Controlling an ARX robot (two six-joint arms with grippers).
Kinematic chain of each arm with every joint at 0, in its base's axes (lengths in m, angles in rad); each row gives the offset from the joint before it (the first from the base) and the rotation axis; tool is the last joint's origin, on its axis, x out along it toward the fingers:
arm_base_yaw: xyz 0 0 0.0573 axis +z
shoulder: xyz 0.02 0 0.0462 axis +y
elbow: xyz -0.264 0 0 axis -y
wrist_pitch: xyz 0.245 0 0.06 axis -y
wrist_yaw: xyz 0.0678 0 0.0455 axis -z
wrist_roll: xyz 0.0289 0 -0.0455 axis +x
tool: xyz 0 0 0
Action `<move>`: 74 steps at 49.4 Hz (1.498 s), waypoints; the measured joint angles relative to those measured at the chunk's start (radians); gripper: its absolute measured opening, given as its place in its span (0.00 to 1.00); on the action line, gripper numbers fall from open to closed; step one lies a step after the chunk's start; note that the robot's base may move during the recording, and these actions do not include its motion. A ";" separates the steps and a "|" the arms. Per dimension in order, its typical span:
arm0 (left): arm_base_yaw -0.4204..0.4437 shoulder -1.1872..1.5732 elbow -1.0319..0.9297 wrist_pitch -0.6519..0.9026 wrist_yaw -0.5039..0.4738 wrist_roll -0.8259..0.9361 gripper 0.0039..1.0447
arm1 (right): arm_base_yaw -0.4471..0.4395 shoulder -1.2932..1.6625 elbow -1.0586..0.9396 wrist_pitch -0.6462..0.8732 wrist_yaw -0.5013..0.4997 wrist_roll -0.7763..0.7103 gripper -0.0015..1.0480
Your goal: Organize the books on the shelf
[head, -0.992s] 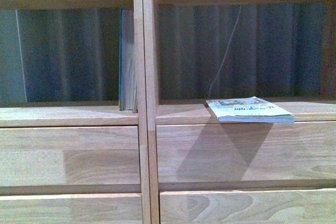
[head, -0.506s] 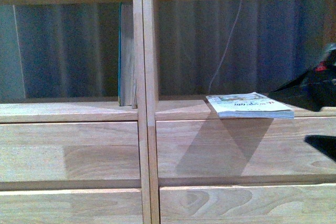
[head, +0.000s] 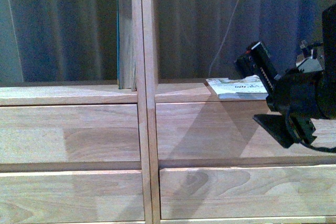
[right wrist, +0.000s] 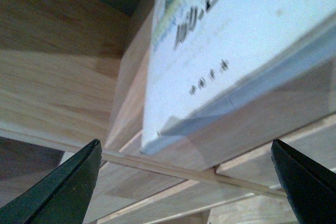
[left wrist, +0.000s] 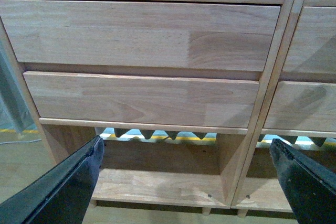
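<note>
R gripper [right wrist: 184,148] is spread wide, empty, and lined up on the near edge of the white book [head: 239,87]. The book lies flat on the shelf [head: 73,94] floor, R compartment, at the front lip. Teal book [head: 125,35] stands upright in the L compartment against the central divider [head: 145,51]. L gripper [left wrist: 186,141] is spread too, empty, low by the drawers [left wrist: 142,27]. To do it well, IMO: one jaw over & one under the edge, bite deep since the book's thin & prob floppy, lift w/o dragging.

white book [head: 231,86] partly behind right gripper [head: 251,91], its print blurred, teal book [head: 125,35] top cut off
</note>
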 joint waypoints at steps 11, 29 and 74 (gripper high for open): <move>0.000 0.000 0.000 0.000 0.000 0.000 0.94 | -0.022 0.022 0.084 -0.022 -0.003 0.017 0.93; 0.000 0.000 0.000 0.000 0.000 0.000 0.94 | -0.035 0.139 0.205 -0.067 0.027 0.083 0.93; 0.023 0.030 0.003 0.019 0.031 -0.043 0.94 | -0.103 -0.034 -0.003 0.189 -0.130 0.250 0.07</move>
